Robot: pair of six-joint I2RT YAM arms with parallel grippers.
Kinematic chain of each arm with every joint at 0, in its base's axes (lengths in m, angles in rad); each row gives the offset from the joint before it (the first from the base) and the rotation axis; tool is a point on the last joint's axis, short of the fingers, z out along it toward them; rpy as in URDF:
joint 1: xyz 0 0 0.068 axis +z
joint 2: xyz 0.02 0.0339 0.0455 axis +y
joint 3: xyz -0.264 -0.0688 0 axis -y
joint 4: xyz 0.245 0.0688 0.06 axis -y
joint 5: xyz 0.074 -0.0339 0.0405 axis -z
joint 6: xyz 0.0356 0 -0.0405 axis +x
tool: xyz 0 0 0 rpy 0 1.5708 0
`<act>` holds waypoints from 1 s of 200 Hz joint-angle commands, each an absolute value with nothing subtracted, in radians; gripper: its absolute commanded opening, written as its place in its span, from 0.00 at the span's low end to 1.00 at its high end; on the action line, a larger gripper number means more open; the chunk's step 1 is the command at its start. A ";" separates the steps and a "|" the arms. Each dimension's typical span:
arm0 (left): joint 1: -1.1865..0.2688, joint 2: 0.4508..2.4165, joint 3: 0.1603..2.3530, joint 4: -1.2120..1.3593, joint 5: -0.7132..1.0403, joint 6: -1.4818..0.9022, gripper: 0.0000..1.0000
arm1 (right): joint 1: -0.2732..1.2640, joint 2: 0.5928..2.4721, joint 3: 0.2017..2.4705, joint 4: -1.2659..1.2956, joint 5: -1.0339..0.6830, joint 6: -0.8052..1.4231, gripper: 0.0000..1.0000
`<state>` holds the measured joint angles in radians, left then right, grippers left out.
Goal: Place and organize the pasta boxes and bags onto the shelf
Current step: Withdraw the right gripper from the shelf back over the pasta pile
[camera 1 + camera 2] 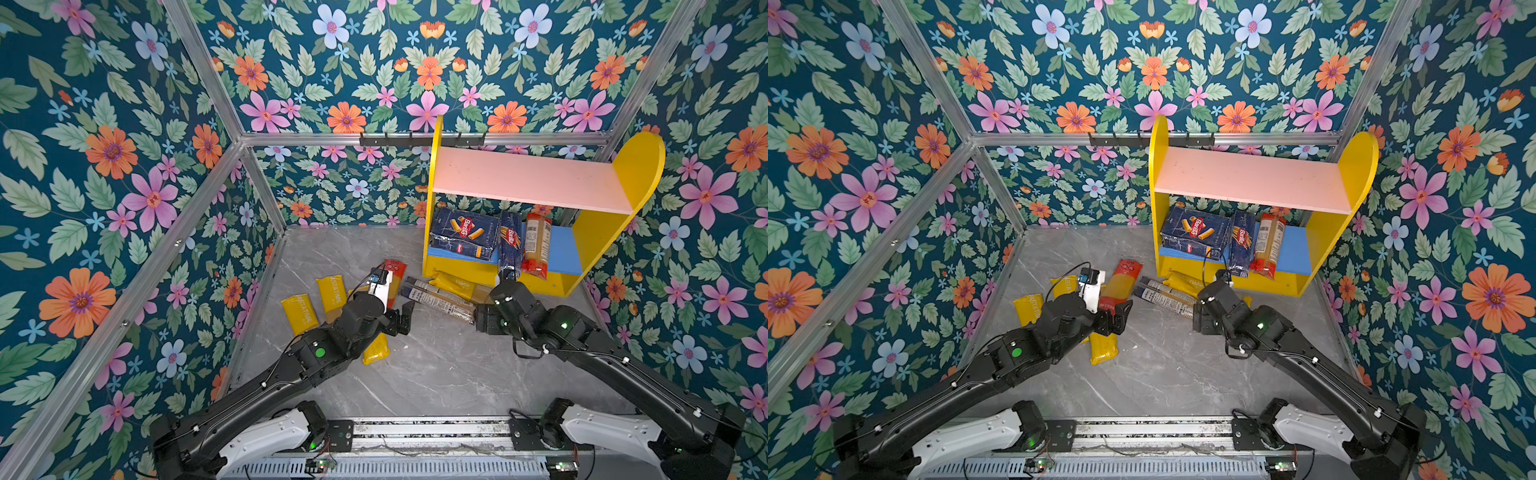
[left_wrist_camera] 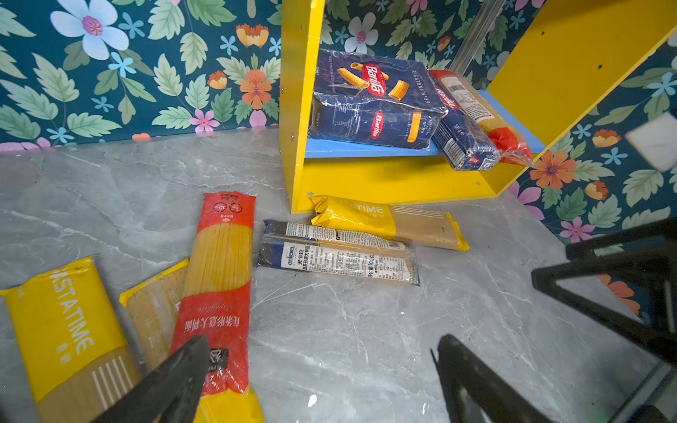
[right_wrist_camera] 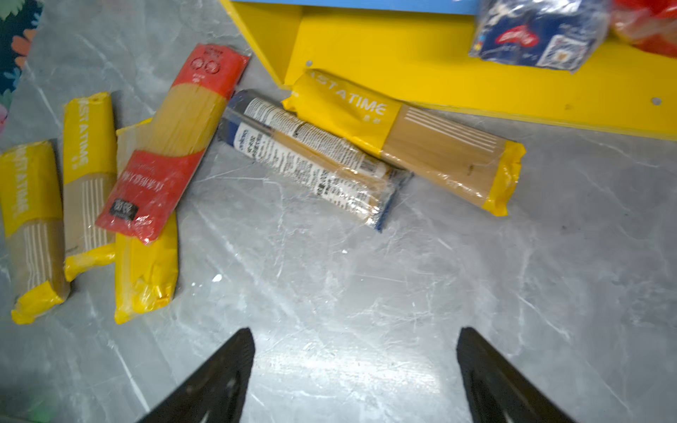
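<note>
Right wrist view reads best: the white-label bag (image 3: 311, 157) lies flat on the surface (image 3: 403, 293), just beside the yellow-ended bag (image 3: 414, 143) whose end meets the shelf (image 3: 421, 55) base. The right tool (image 3: 355, 333) hangs over bare surface short of both, jaws apart, empty. I judge this bag the next pick: I'd close across its narrow width near mid-length so it doesn't droop.

In a top view the shelf stands at about two o'clock on the surface. The wide box (image 1: 465, 239), narrow box (image 1: 510, 245) and shelved red bag (image 1: 536, 245) crowd the blue lower board (image 1: 563, 249), with free room toward its three o'clock end. The pink upper board (image 1: 528, 178) is bare, which only the top views show. The left wrist view shows the narrow box overhanging the board's front edge, so I'd feed in gently. The left tool (image 2: 322, 340) is spread and empty beside the red-ended bag (image 2: 219, 274). Both wrist views show that bag lying across a second yellow bag (image 3: 146, 267); from above the left arm (image 1: 291, 365) hides the overlap.
</note>
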<state>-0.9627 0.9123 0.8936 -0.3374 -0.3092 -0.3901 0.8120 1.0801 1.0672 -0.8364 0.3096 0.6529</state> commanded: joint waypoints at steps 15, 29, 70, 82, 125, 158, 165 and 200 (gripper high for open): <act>-0.962 0.840 0.902 -0.437 -0.354 -0.425 0.99 | 0.938 1.140 1.063 -0.809 0.369 0.781 0.89; -0.961 0.815 0.898 -0.458 -0.357 -0.434 0.99 | 0.964 1.177 1.080 -0.809 0.379 0.794 0.89; -0.962 0.764 0.890 -0.528 -0.379 -0.461 0.99 | 1.006 1.249 1.126 -0.799 0.382 0.800 0.98; -0.962 0.751 0.887 -0.539 -0.383 -0.467 0.99 | 1.009 1.260 1.124 -0.782 0.369 0.799 0.99; -0.962 0.729 0.884 -0.573 -0.406 -0.487 1.00 | 1.016 1.293 1.108 -0.732 0.344 0.805 0.99; -0.962 0.727 0.900 -0.599 -0.420 -0.496 1.00 | 1.018 1.309 1.113 -0.725 0.341 0.805 0.99; -0.962 0.723 0.900 -0.601 -0.425 -0.496 1.00 | 1.017 1.310 1.115 -0.728 0.343 0.804 0.99; -0.962 0.710 0.905 -0.606 -0.435 -0.498 1.00 | 1.017 1.301 1.108 -0.729 0.357 0.797 0.99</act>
